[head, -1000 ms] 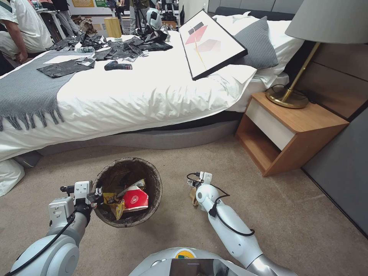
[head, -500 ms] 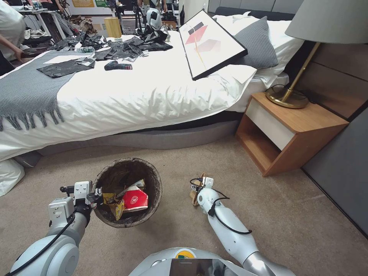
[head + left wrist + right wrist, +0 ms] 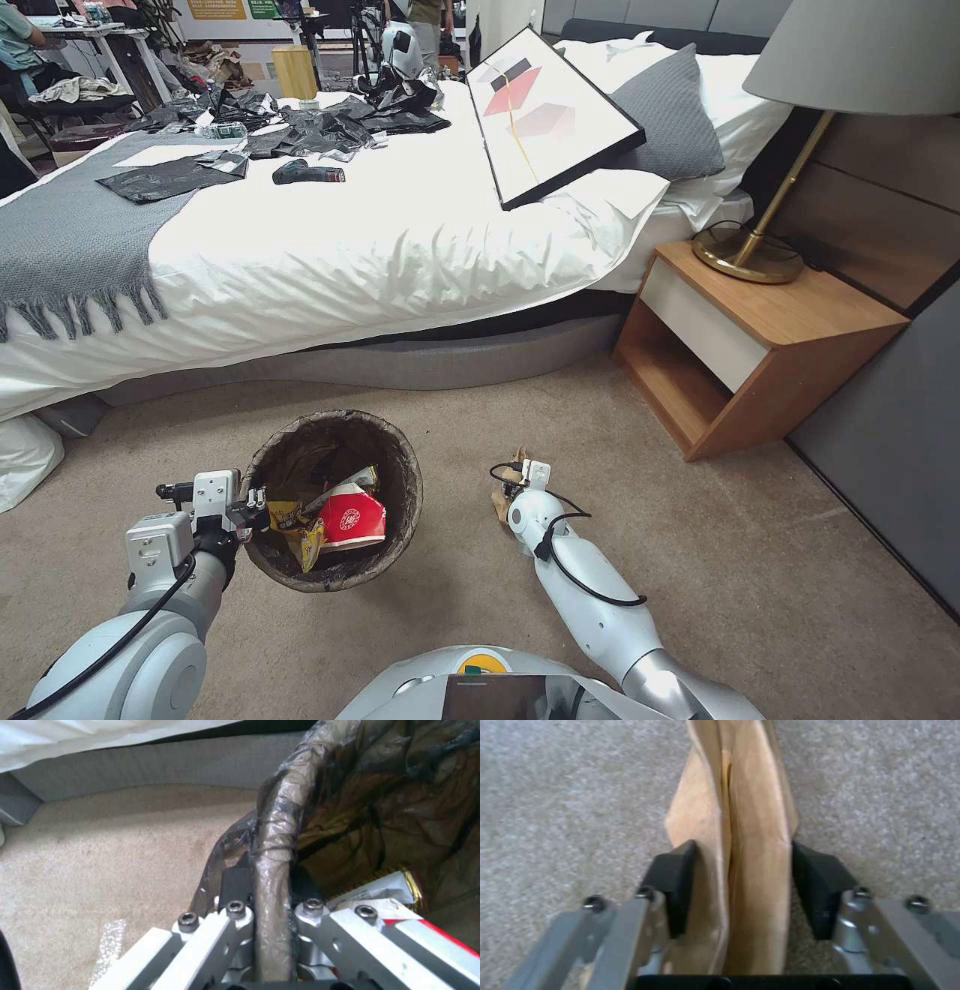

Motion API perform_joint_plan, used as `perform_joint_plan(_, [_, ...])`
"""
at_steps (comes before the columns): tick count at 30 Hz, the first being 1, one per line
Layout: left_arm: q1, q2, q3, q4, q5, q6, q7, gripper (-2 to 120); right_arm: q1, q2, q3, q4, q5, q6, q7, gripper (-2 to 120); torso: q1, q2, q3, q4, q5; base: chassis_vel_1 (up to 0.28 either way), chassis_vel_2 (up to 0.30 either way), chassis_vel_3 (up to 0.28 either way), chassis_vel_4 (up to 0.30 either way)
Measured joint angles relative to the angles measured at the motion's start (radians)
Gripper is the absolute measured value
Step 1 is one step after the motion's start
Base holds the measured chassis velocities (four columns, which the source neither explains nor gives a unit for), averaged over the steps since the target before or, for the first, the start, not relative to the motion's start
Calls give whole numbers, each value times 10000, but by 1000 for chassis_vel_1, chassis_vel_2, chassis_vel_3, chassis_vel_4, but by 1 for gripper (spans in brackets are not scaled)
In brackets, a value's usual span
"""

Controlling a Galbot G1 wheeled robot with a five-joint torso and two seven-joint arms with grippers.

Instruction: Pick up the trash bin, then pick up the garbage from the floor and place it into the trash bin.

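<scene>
The trash bin (image 3: 333, 500) is gripped at its lined rim by the left pincer (image 3: 270, 885); brown paper (image 3: 735, 843), still on the carpet (image 3: 760, 560), is between the right pincer's closing fingers.

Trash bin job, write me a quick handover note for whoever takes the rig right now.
Left gripper: shut on the bag-lined rim of the small round trash bin, holding it over the beige carpet.
Right gripper: pads closing in on both sides of a folded brown paper piece at the carpet, right of the bin.
Done: red-and-white wrapper and yellow snack packet already in the bin.
Left: get the brown paper into the bin.
</scene>
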Motion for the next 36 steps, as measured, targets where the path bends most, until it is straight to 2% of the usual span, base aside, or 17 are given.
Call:
perform_joint_plan(7, [-20,-29,5,0,-6,0,-3,3,-44,-17,-28,129,-121,10,6,18,0,0,1,-1,0,0,0,0,0])
perform_joint_plan(11, [-23,-52,12,0,-2,0,-3,3,-87,-70,-52,245,-242,12,33,8,0,0,1,-2,-2,0,0,0,0])
perform_joint_plan(15, [-31,-75,28,0,7,0,-4,3,-157,-176,-98,449,-495,52,62,0,0,-1,2,-4,-4,0,0,0,0])
perform_joint_plan(20, [-36,-117,57,0,32,0,-5,3,-340,-392,-103,974,-1045,169,39,0,1,-1,3,-7,-7,0,0,0,0])
perform_joint_plan(23, [-33,-124,57,0,38,0,-3,3,-679,-747,-87,2136,-1552,252,-122,0,0,-1,2,-5,-4,0,0,0,0])
perform_joint_plan(27, [-33,-100,33,0,31,0,-7,3,-927,-1048,-54,2930,-1665,238,-241,0,1,-1,3,-6,-4,0,0,0,0])
perform_joint_plan(30, [-39,-25,26,0,13,0,-2,3,-1460,-1816,241,5252,-1747,74,-616,0,0,-1,2,-6,-2,0,0,0,0])
perform_joint_plan(31, [-39,-25,26,0,13,0,-2,3,-1460,-1816,241,5252,-1747,74,-616,0,0,-1,2,-6,-2,0,0,0,0])
perform_joint_plan(34, [-59,37,25,0,2,0,-4,3,-1780,-2550,461,7107,-1517,-144,-783,0,1,-1,2,-6,-2,0,0,0,0])
perform_joint_plan(36, [-63,53,25,0,-8,0,-2,3,-1835,-2796,515,7549,-1390,-214,-804,0,0,-1,2,-5,-1,0,0,0,0])
